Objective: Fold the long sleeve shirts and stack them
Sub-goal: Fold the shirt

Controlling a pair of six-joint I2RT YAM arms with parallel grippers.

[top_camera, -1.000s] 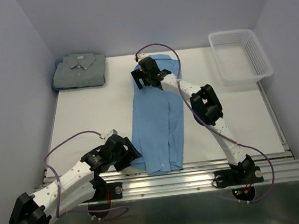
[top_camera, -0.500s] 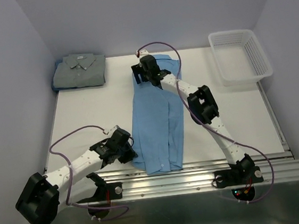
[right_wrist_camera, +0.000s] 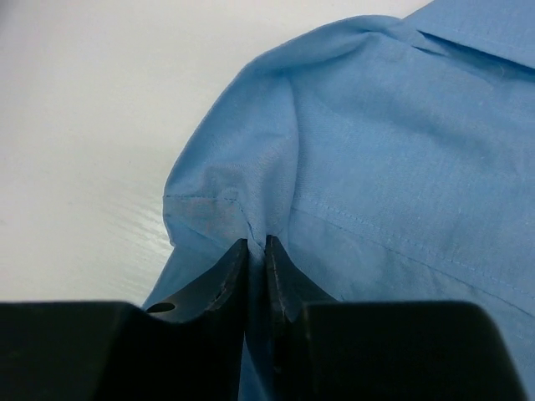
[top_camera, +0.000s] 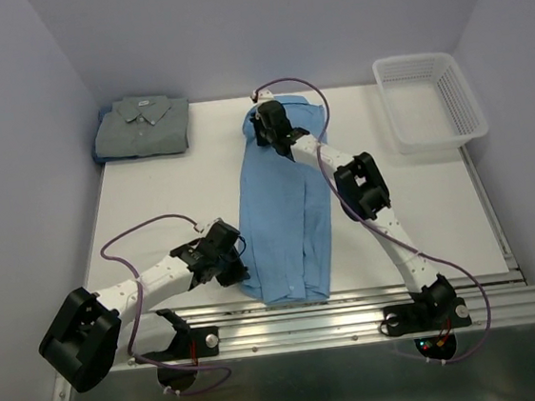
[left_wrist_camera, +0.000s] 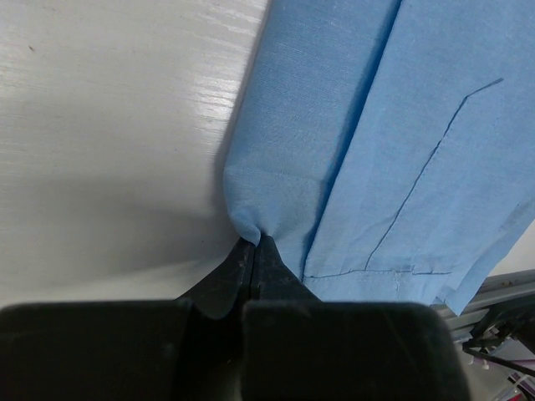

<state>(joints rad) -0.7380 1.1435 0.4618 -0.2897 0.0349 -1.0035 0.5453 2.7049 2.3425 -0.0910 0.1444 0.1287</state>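
The sky-blue long sleeve shirt [top_camera: 283, 208] lies folded into a narrow strip down the middle of the table, collar at the far end. My left gripper [top_camera: 240, 264] is shut on a pinch of its near left corner [left_wrist_camera: 259, 213], jaws together on the cloth at the table. My right gripper [top_camera: 263, 130] is nearly shut on a fold of the shirt's far left shoulder [right_wrist_camera: 251, 192] beside the collar. The grey-green long sleeve shirt [top_camera: 142, 127] sits folded at the far left corner, away from both grippers.
A white mesh basket [top_camera: 431, 142] stands at the far right corner. A metal rail [top_camera: 355, 306] runs along the table's near edge, just below the blue shirt's hem. Walls close in the left, right and far sides.
The left gripper has closed and the right has nearly closed on the blue shirt. The left arm stayed at the near left corner; the right gripper settled on the far left shoulder.
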